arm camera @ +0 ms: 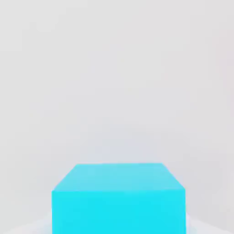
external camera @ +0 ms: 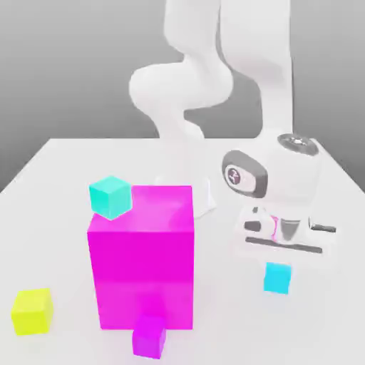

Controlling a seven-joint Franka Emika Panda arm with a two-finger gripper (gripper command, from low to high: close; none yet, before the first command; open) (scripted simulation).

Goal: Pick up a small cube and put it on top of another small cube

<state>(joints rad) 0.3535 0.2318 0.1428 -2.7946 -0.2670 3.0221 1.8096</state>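
- My gripper (external camera: 279, 258) hangs low over the table (external camera: 64, 171), pointing down, right above the small cyan cube (external camera: 277, 277).
- Gripper state: clenched. Exterior view has the hand body covering the fingers, so I can't confirm contact with the cube's sides from there.
- Hand view: cyan cube (arm camera: 119, 199) sits close under the camera, top face and 1 side face visible, white table behind it. It looks centred under me.
- Cyan cube rests on the table, not lifted, as far as I can judge from the exterior view.
- Target, the small turquoise cube (external camera: 110, 197), is well apart from my gripper, off toward the exterior view's left and higher up, perched on the top corner of the big magenta cube (external camera: 142, 256).
- Big magenta cube stands between my gripper and the turquoise cube's side of the table.
- Other clutter: small yellow cube (external camera: 32, 311) far from me at the exterior view's left, small magenta cube (external camera: 150, 335) in front of the big one. Neither is near my gripper.
- Progress, my judgement: reach done, closing on the cyan cube probably done; grasp unverified.
- Left: lift, carry up and across over the big magenta cube, set cyan on top of turquoise, let go. 0 of the stacking is done.
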